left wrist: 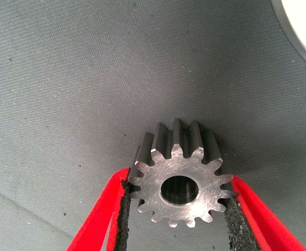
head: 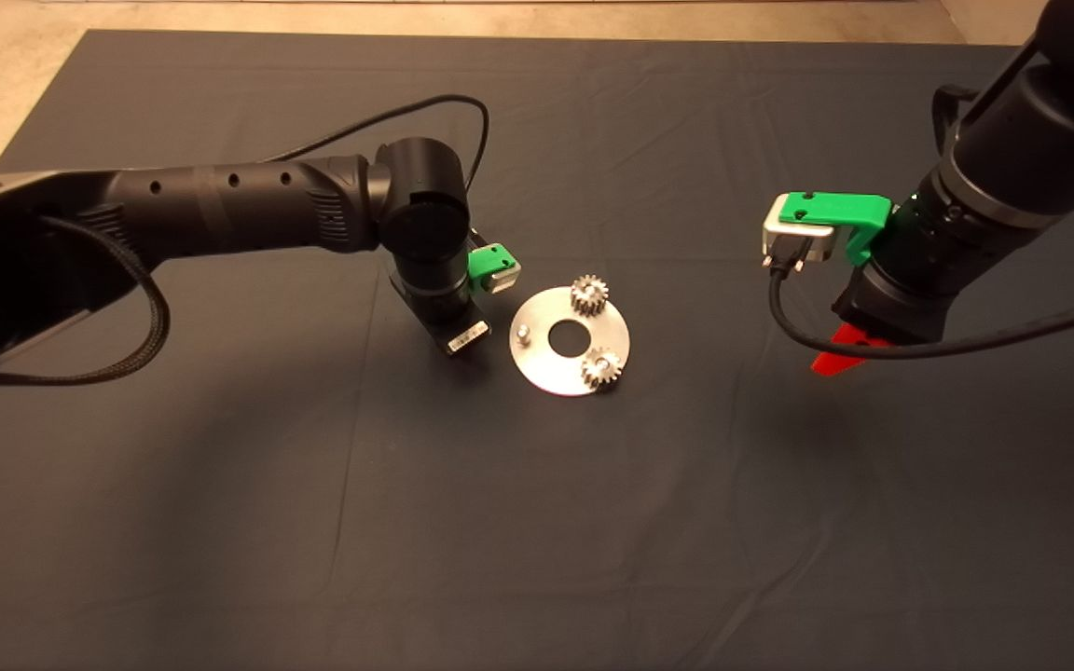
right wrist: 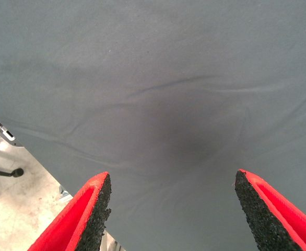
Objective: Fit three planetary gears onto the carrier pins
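Left gripper point(left wrist: 176, 209) had the third gear point(left wrist: 179, 175) clenched just beside the disc point(head: 568, 342).
Jaws pinched it by the teeth on both sides, above the surface. Two gears point(head: 589, 294) point(head: 601, 367) already sat on pins, one pin point(head: 522, 330) bare. Right gripper point(right wrist: 171, 209) hung well away from the disc, jaws spread wide, holding nothing.

A dark mat point(head: 313, 522) covers the counter to its far edge, beyond which a pale strip of floor shows, wider at the far left corner. Lightly creased, the cloth carries one thing directly: a shiny round metal disc point(head: 546, 373) with a central hole, lying flat near the middle of the counter.
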### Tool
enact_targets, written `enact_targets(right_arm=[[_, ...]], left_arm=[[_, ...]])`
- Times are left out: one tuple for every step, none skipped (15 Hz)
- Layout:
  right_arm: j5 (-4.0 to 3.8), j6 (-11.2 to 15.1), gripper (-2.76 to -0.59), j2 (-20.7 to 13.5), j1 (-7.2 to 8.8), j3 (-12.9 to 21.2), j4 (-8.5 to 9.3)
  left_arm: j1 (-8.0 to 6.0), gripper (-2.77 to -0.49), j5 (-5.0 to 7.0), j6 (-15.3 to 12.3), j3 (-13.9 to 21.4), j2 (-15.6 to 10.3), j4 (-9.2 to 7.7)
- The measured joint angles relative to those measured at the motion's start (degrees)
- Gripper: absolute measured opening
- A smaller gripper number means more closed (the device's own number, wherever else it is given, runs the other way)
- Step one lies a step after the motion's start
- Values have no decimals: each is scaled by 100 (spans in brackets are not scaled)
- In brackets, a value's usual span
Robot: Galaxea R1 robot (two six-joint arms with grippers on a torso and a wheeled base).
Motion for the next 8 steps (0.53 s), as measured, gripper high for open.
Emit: enact_targets(right_arm=[[0,0,-160,0,26,0,2],[0,0,-160,0,56,0,5],[0,0,-160,0,74,0,7],[0,0,-160,0,74,0,7],[0,0,-160,0,74,0,7],[0,0,-160,0,74,1,8],[0,0,-160,0,74,2,9],[0,0,-160,0,74,1,19]], left_arm=[[-2,-218,0,0,-6,4,-2],[-1,-218,0,0,-9,11,-2],[0,-218,1,0,-9,10,-2],[0,-221,1,0,-13,10,-2],[-2,-222,0,0,-20,10,-4],[-2,-222,1,0,-22,10,-3],[-2,-223,1,-1,-25,12,-5],[-2,-226,1,-2,-30,12,-8]])
